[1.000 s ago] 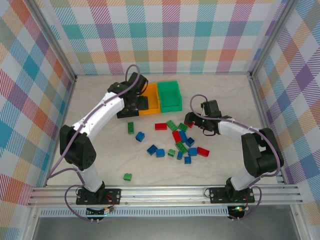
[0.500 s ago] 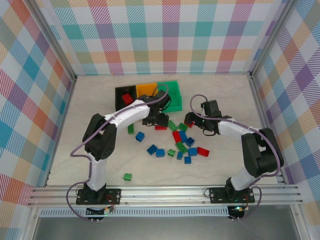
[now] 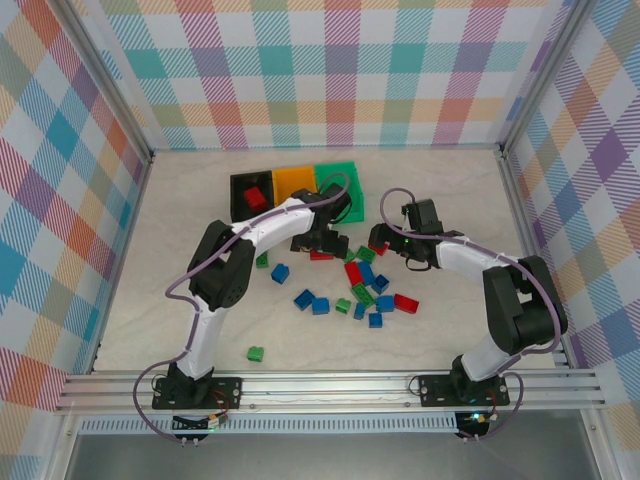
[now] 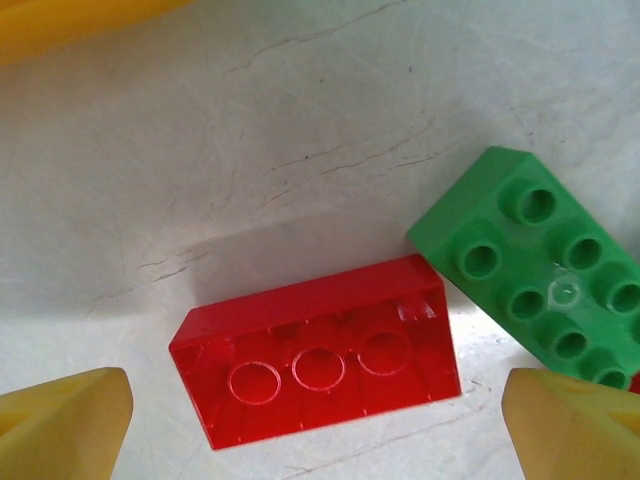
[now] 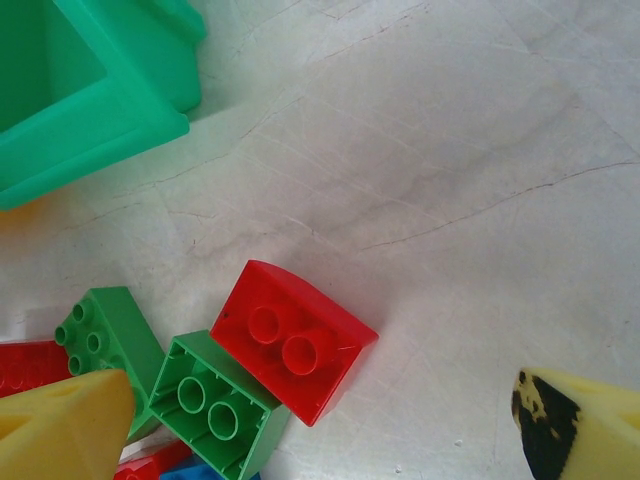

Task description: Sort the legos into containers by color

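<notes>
The left gripper (image 3: 322,247) hangs with jaws spread wide over an upturned red plastic brick (image 4: 315,365) on the pale marbled surface (image 3: 165,240). In the left wrist view its yellow fingertips (image 4: 65,420) flank the brick without touching it, and a green studded brick (image 4: 545,285) lies just beside the red one at two o'clock. The right gripper (image 3: 378,243), likewise wide open and empty, hovers at the one o'clock edge of the scattered red, green and blue bricks (image 3: 362,293). It is above a red two-stud brick with a rounded edge (image 5: 295,340) that rests against an upturned green brick (image 5: 215,405). Three open plastic containers stand side by side at the surface's twelve o'clock: a black bin (image 3: 238,190) holding one red brick (image 3: 256,197), an orange bin (image 3: 293,180) and a green bin (image 3: 345,172). A lone green brick (image 3: 256,353) lies at the surface's seven o'clock, well apart.
</notes>
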Tool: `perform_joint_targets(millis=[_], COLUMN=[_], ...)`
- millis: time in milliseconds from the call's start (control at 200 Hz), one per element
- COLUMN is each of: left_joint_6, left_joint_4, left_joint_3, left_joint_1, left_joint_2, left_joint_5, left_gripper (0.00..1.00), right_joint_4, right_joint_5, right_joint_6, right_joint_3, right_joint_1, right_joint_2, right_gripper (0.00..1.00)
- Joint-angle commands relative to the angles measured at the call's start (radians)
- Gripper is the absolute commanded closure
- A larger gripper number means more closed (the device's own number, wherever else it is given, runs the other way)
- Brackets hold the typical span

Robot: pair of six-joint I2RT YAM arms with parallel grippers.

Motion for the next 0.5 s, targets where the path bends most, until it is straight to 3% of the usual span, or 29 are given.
perform_joint_targets(millis=[0, 170, 370, 495], left_joint_6=[0.013, 0.01, 0.01, 0.009], left_joint_4=[-0.074, -0.068, -0.061, -0.059], left_joint_3=[0.04, 0.036, 0.038, 0.028], left_joint_1=[-0.012, -0.011, -0.01, -0.011], left_joint_2=[0.039, 0.046, 0.024, -0.014], left_joint_5=[-0.018, -0.03, -0.038, -0.069], left_gripper=[0.06, 0.11, 0.33, 0.35], right_joint_4=[-0.012, -0.014, -0.014, -0.013], right_joint_5=[-0.004, -0.004, -0.001, -0.002], right_joint_6=[0.014, 0.013, 0.012, 0.011], right_joint_3=[0.025, 0.025, 0.025, 0.025], right_joint_1=[-0.001, -0.001, -0.001, -0.001], right_joint_2=[0.007, 0.006, 0.006, 0.006], right_gripper=[0.03, 0.03, 0.03, 0.03])
